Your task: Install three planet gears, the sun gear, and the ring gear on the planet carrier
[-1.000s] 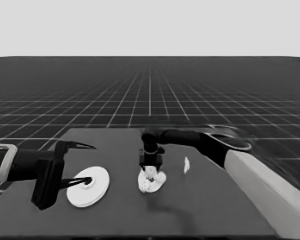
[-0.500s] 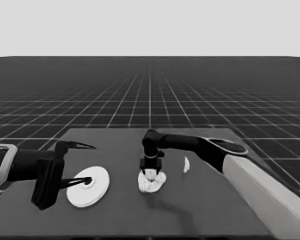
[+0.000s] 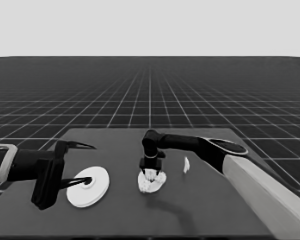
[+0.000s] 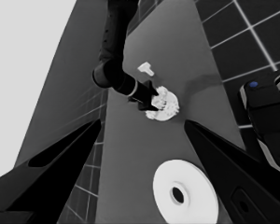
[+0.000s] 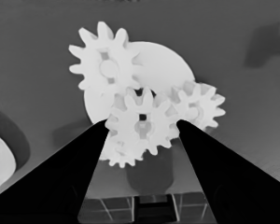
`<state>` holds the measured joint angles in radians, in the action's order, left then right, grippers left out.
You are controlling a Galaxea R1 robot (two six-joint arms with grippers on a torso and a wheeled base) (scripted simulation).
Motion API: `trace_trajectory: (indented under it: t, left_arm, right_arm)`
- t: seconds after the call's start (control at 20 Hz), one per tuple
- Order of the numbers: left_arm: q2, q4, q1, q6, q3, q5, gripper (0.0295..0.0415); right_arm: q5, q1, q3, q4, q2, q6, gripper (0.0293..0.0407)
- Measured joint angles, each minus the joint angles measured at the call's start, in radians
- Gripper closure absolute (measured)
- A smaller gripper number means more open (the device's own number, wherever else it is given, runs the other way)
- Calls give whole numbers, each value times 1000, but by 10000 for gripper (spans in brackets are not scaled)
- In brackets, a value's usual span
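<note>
Right gripper (image 3: pixel 151 172) stands directly above the smaller round part (image 3: pixel 151 183), which lies near the middle of the surface (image 3: pixel 120 215). In the head view this part looks only like a lumpy white patch under the black fingers. The right wrist view tells more: three small toothed gears sit on the smaller round part (image 5: pixel 170 65), and one more is above it. That gear (image 5: pixel 142 122) is in the centre, between the two finger wedges, and the fingers stand on both sides of it, touching or almost touching its teeth. I cannot tell if they press it. Another gear (image 5: pixel 105 63) is beyond the centre one, a third (image 5: pixel 200 106) is beside it, and a fourth (image 5: pixel 122 153) shows only partly, on the side nearer the camera. Their teeth do not yet meet the teeth of the centre gear.

The larger round part (image 3: pixel 88 186) lies well apart from the smaller round part, toward the left end of the surface. The left gripper (image 3: pixel 75 165) waits there; its fingers are spread wide, one over the larger round part and one above it. In the left wrist view the larger round part (image 4: pixel 185 191) lies between the two wedges, free of both.

A thin white piece (image 3: pixel 186 164) lies near the smaller round part, on the side away from the larger one. The left wrist view shows it (image 4: pixel 145 69) just past the right arm.
</note>
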<state>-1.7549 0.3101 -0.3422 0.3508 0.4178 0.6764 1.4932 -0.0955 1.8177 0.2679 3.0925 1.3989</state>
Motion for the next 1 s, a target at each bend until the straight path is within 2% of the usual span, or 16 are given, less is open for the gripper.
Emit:
trace_trajectory:
  t: [1.0]
  left_arm:
    - [0, 0, 0, 0, 0, 0, 326]
  right_arm:
    - [0, -2, 0, 0, 0, 209, 391]
